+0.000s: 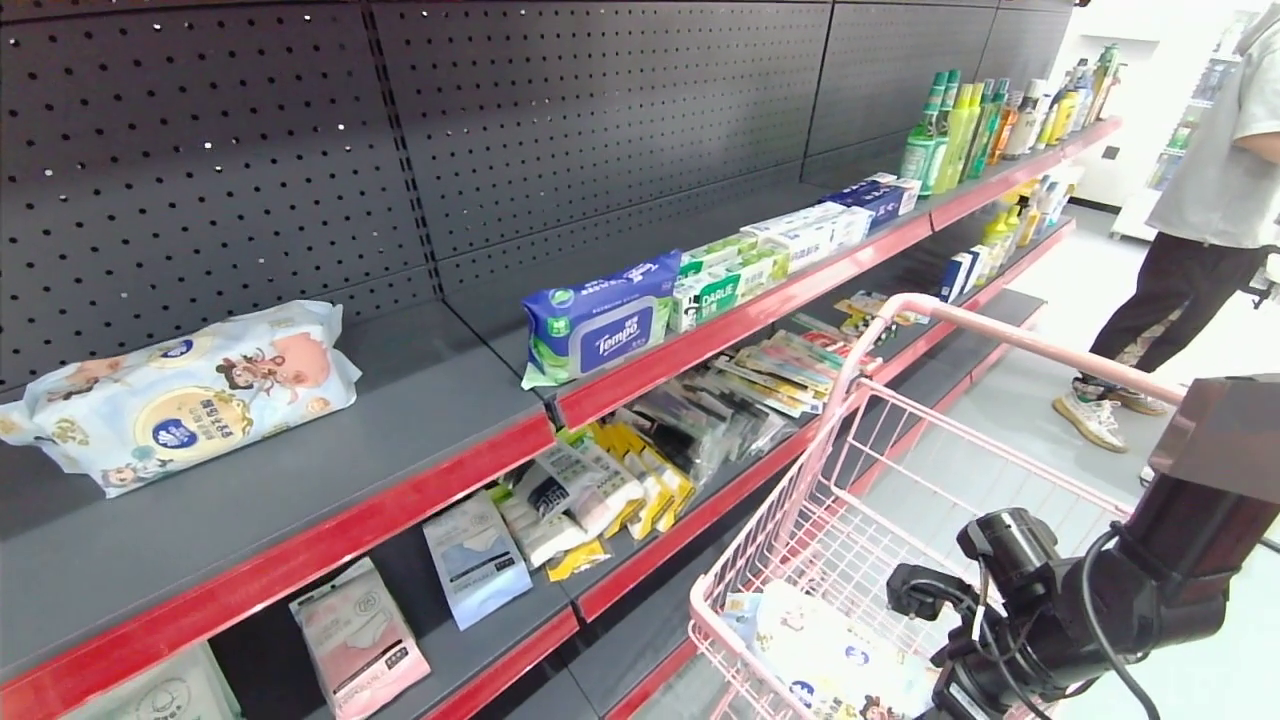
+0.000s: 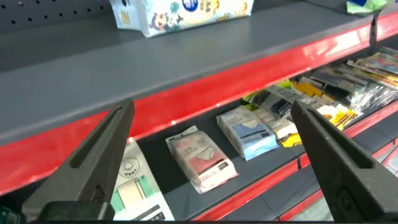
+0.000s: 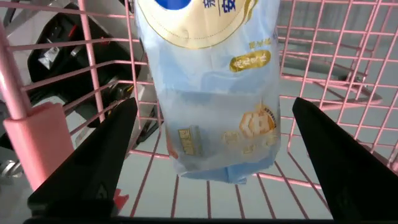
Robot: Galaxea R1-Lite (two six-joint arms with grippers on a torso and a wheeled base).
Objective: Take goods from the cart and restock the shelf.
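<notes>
Right gripper [image 3: 214,109] hangs wide open over the pack [image 3: 208,62] lying in the cart [image 1: 905,320]. Best to drop straight, straddle its narrow width, seat deep, then close firmly. Left gripper [image 2: 211,106] faces the shelf [image 1: 300,470] beside the cart, fingers spread, empty.

The wipes pack [image 3: 211,106] is glossy plastic film, the cart [image 1: 1000,335] pink-coated wire, the shelf [image 1: 300,480] matt metal.

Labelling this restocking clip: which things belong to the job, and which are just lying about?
Job: pink cart; pale soft pack inside it; upper shelf; matching pack already on it.
Lying about: blue wipes pack; toothpaste boxes; green bottles; mask packs below.
</notes>
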